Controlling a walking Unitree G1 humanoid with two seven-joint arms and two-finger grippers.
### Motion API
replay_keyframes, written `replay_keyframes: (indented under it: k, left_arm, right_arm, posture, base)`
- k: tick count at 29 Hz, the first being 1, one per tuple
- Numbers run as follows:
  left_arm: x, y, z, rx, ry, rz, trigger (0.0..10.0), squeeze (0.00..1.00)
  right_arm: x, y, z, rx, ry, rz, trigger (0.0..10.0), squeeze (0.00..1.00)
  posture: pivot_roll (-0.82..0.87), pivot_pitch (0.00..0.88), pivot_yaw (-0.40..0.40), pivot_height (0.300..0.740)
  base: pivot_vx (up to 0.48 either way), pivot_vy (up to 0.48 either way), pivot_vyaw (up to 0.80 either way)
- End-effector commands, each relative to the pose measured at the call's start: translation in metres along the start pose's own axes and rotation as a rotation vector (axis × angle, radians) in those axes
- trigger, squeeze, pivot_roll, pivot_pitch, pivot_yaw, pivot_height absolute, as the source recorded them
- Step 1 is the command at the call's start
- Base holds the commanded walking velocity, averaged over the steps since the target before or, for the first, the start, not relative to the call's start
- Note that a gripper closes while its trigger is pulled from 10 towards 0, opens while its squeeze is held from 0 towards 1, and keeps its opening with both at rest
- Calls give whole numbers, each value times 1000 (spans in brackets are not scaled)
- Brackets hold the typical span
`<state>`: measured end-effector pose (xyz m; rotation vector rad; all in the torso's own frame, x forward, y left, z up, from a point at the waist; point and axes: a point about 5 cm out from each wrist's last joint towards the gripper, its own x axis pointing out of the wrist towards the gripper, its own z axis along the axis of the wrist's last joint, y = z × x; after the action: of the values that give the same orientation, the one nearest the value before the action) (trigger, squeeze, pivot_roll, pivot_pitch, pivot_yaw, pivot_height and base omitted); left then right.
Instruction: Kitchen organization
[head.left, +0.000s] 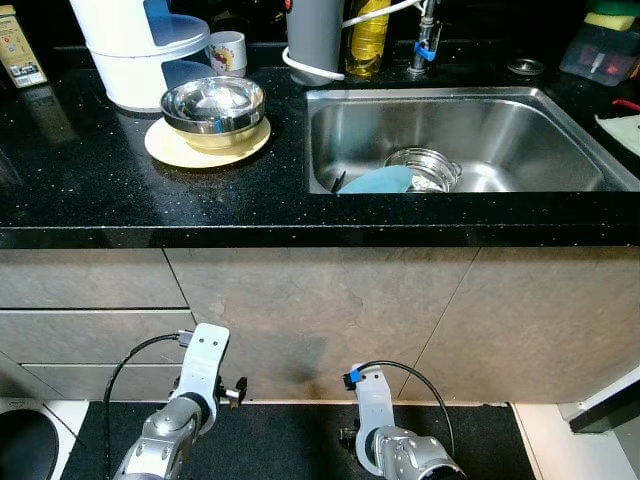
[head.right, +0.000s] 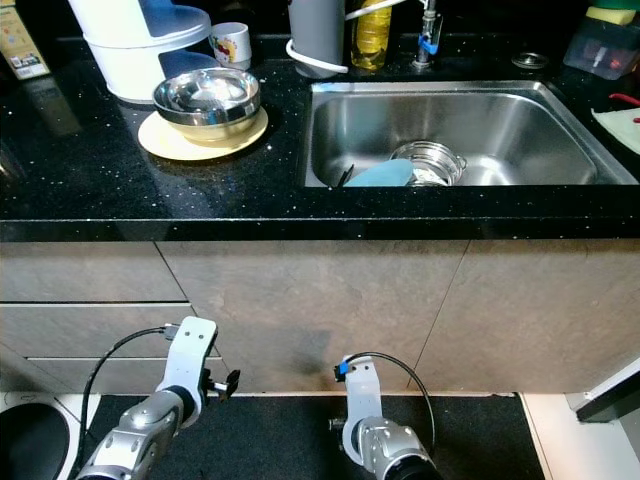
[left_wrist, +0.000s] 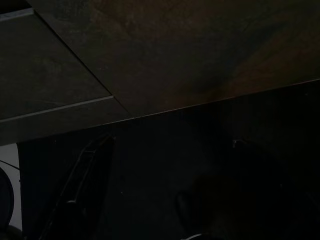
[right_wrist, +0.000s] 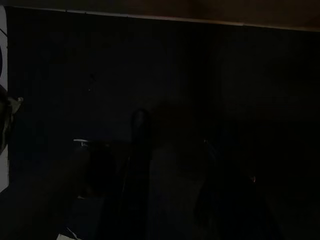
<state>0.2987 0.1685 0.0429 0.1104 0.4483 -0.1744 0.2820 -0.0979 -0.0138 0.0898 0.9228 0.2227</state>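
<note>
A steel bowl sits on a pale yellow plate on the black counter, left of the sink. In the sink lie a light blue plate and a clear glass bowl. Behind the bowl stand a white container with a blue lid and a small mug. My left arm and right arm hang idle low in front of the cabinet, far below the counter. Both wrist views are very dark and show cabinet front and floor mat.
A grey canister, a yellow soap bottle and the tap line the back of the counter. A dark tub stands at the back right, a small box at the far left. Drawers are below, with a black mat on the floor.
</note>
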Motion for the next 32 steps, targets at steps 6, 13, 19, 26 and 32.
replay_keyframes:
  k: [6,13,19,26,32]
  left_arm:
    - [-1,2,-5,-4,28,3,10000,0]
    - [-1,2,-5,-3,30,2,10000,0]
    - [-2,1,-6,-4,26,6,10000,0]
    - [-2,2,-7,-3,26,9,10000,0]
    - [-3,0,-8,-8,23,11,10000,0]
  right_arm:
    - [1,2,-5,17,22,2,10000,0]
    - [1,2,-5,20,21,1,10000,0]
    - [1,2,-6,11,23,3,10000,0]
    - [1,4,-6,-14,25,7,10000,0]
    - [1,2,-8,6,20,0,10000,0]
  posture:
    - [14,240,26,740]
    - [12,240,29,740]
    - [-3,231,20,740]
    - [-36,219,20,740]
    - [-51,220,15,740]
  base:
    - [0,0,0]
    - [0,0,0]
    - [0,0,0]
    - [0,0,0]
    - [0,0,0]
